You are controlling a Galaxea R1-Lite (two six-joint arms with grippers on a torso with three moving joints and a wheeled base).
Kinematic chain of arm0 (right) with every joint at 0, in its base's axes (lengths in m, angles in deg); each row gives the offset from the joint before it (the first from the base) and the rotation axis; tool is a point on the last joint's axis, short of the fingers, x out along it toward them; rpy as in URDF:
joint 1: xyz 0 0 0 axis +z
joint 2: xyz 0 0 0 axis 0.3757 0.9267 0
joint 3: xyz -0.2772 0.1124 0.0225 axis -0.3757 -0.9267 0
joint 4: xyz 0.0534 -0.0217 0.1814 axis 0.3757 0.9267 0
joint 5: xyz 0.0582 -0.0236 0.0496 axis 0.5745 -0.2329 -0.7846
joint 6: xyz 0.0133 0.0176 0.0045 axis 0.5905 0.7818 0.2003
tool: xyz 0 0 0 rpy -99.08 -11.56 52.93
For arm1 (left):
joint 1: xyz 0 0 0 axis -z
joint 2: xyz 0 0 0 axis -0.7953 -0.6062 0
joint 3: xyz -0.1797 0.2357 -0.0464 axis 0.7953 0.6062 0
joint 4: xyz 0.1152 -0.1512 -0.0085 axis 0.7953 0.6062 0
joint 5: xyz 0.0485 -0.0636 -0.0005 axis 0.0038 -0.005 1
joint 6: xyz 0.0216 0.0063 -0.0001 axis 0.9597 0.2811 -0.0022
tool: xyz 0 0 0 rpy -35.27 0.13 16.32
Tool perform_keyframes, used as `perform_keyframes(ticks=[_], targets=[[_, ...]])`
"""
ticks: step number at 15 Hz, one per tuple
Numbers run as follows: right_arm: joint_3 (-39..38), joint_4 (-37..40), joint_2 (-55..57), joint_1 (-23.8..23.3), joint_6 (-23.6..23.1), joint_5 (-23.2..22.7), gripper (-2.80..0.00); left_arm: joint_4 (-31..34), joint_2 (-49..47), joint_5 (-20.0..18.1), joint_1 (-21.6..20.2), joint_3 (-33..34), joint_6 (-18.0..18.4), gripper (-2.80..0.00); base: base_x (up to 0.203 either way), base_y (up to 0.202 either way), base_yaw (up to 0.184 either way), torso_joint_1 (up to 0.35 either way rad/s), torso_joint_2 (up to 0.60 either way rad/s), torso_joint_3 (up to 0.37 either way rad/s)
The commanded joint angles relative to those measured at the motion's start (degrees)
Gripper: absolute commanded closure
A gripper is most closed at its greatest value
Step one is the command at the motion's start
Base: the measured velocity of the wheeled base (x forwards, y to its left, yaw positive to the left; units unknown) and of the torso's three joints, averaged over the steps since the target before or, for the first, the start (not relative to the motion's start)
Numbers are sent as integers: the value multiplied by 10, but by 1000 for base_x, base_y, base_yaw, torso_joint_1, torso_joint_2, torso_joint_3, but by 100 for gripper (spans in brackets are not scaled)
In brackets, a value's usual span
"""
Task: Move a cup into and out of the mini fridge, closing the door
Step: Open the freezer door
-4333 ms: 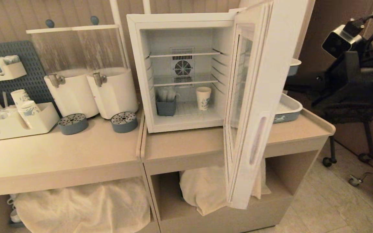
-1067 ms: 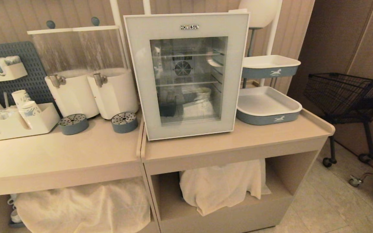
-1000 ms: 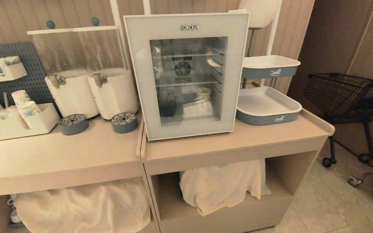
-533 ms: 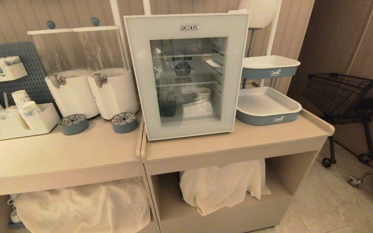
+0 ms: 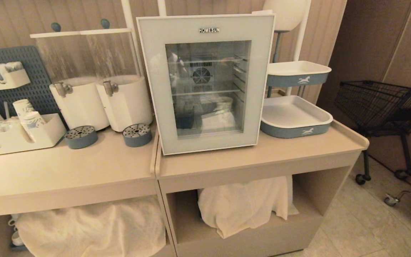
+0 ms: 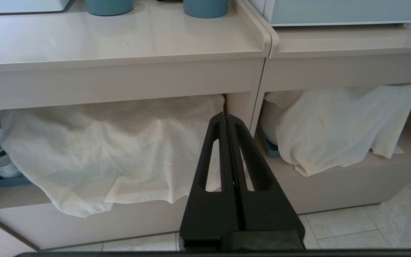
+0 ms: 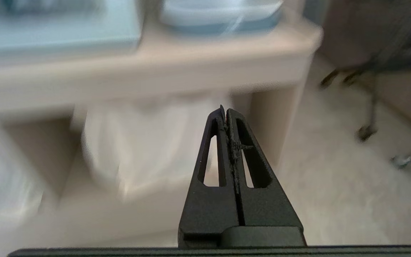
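Cup (image 5: 224, 103) dim behind door (image 5: 205, 82) glass; print unreadable.

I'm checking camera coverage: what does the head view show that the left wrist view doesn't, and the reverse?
Head view only: the mini fridge whole, its door shut, a cup dimly behind the glass, two white trays and a black cart.
Left wrist view only: the left gripper, fingers shut, and white mugs under the counter.
Both: the counter and the draped white cloths.

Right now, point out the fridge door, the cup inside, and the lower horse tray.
door (image 5: 152, 85), head view, left side of the frame.
cup (image 5: 224, 104), head view, rim seen through the glass.
lower horse tray (image 5: 291, 131), head view, front wall.
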Motion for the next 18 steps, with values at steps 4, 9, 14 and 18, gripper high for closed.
perform_keyframes(ticks=[4, 9, 14, 18], targets=[[-5, -2, -18, 1, 6, -1, 0, 0, 0, 0, 0, 0, -1, 0, 0, 0, 0, 0, 0, 0], [-8, -20, -17, 0, 37, 2, 0, 0, 0, 0, -1, 0, -1, 0, 0, 0, 0, 0, 0, 0], [-8, -20, -17, 0, 32, 2, 0, 1, 0, 0, 0, 0, -1, 0, 0, 0, 0, 0, 0, 0], [-8, -20, -17, 0, 31, 2, 0, 1, 0, 0, 0, -1, -1, 0, 0, 0, 0, 0, 0, 0]])
